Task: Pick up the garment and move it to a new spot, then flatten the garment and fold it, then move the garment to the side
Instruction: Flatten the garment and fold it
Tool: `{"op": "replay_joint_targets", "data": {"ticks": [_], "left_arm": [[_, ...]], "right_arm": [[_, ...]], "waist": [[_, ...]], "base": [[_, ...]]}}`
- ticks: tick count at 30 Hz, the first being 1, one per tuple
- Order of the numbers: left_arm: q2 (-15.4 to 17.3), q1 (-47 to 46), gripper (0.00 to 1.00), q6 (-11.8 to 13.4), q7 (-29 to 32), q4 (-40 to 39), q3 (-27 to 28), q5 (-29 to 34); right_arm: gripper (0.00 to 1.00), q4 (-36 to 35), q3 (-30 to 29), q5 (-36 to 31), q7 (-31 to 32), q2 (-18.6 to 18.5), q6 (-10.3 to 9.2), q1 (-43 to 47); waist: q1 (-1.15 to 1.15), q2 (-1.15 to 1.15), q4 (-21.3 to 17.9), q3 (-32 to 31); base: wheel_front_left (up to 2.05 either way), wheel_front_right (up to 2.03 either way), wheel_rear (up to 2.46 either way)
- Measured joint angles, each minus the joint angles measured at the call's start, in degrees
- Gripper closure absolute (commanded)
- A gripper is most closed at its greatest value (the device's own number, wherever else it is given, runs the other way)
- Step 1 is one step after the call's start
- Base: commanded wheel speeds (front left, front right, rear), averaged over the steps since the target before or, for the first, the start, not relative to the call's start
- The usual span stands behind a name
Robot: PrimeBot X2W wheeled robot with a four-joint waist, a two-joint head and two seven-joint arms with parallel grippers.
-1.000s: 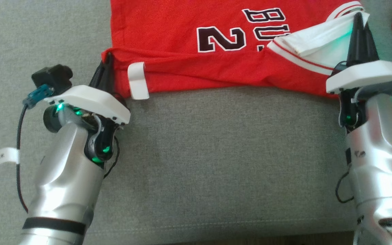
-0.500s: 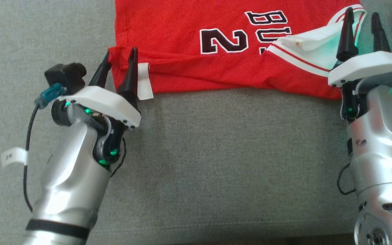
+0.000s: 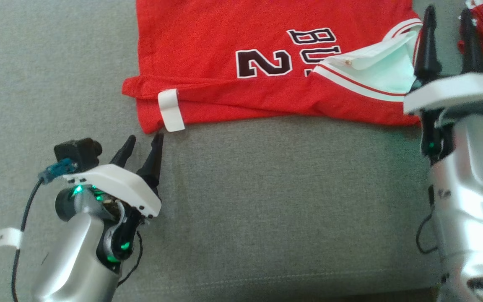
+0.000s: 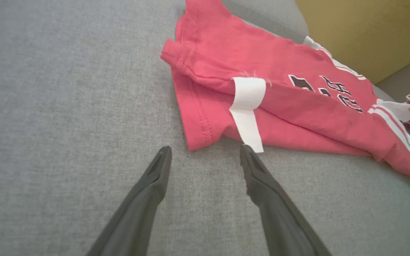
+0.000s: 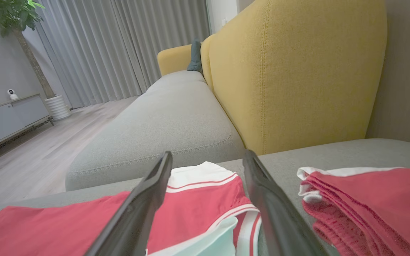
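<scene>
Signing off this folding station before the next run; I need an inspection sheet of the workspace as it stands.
Surface: grey fabric sofa cushion.
Job's things: red jersey with black lettering and white trim, lying partly folded; white label strip at its near left corner.
Clutter: second red garment with white trim, bunched at the right.
Claws: left claw open, tips just short of the jersey's corner; right claw open, fingers at the white-trimmed end.
Cables: black cable with a white tag beside the left arm.
Surroundings: yellow sofa backrest, grey curtains, potted plant.
</scene>
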Motion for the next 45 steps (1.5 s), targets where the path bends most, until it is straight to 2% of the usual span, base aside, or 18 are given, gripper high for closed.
{"op": "replay_joint_targets", "data": {"ticks": [10,16,17,18,19,20,21,30,36,42,43,44,45], "left_arm": [[-0.96,-0.34,0.0,3.87,3.08,-0.23,3.9,-4.67],[-0.9,-0.76,0.02,4.11,3.12,0.15,4.56,-5.08],[-0.89,-0.86,0.17,4.11,3.12,0.33,4.65,-5.08],[-0.89,-0.98,0.51,4.11,3.11,0.57,4.74,-5.08],[-0.89,-1.19,0.67,4.11,3.1,0.94,4.79,-5.08],[-0.87,-1.42,0.92,4.11,3.11,1.44,4.77,-5.06],[-0.86,-1.52,1.0,4.1,3.11,1.78,4.61,-5.06],[-0.9,-1.52,1.0,3.49,1.88,2.1,3.74,-4.95],[-0.93,-1.52,1.0,3.46,0.96,1.46,2.96,-4.43],[-0.92,-1.53,1.0,2.91,-0.08,0.84,2.15,-3.49],[-0.9,-1.55,1.0,2.87,-0.21,0.79,2.08,-3.43],[-0.88,-1.55,1.0,2.45,-0.32,0.79,1.98,-3.36],[-0.78,-1.57,1.0,2.37,-0.54,0.79,1.88,-3.03]], "right_arm": [[0.0,-14.92,4.44,4.61,2.92,0.03,0.0,9.21],[0.0,-19.13,4.31,5.0,4.92,0.04,0.0,13.27],[0.0,-19.7,4.22,5.0,5.44,0.05,0.0,13.98],[0.0,-20.07,4.19,5.0,5.98,0.07,0.0,14.61],[0.0,-20.34,4.16,5.0,6.31,0.07,0.0,15.12],[0.0,-20.49,4.17,5.0,6.82,0.08,0.0,15.62],[0.0,-20.5,4.17,5.0,7.44,0.08,0.0,16.0],[0.0,-15.45,3.3,5.01,14.02,0.31,0.0,20.0],[0.0,-9.84,2.63,5.57,15.5,0.35,0.0,19.29],[0.0,-2.81,1.27,7.54,16.37,0.36,0.0,14.63],[0.46,-1.69,1.26,8.31,16.53,0.32,0.0,13.76],[0.71,-0.99,1.25,9.15,16.52,0.32,0.0,13.04],[1.0,-0.74,1.37,9.03,16.51,0.32,0.0,12.51]], "waist": [[0.0,0.0,-3.17,0.84],[0.0,0.0,-4.32,1.19],[0.0,0.0,-4.47,1.19],[0.0,0.0,-4.6,1.18],[0.0,0.0,-4.7,1.15],[0.0,0.0,-4.78,1.12],[0.0,0.0,-4.8,1.09],[0.0,0.0,-3.79,0.68],[0.0,0.0,-2.86,0.64],[0.0,0.0,-2.33,0.78],[0.0,0.0,-2.27,0.77],[0.0,0.0,-2.22,0.73],[0.0,0.0,-2.16,0.65]], "base": [[0.0,0.0,0.0],[0.0,0.0,0.0],[0.0,0.0,0.0],[0.0,0.0,0.0],[0.0,0.0,0.0],[0.0,0.0,0.0],[0.0,0.0,0.0],[0.0,0.0,0.0],[0.0,0.0,0.0],[0.0,0.0,0.0],[0.0,0.0,0.0],[0.0,0.0,0.0],[0.0,0.0,0.0]]}}
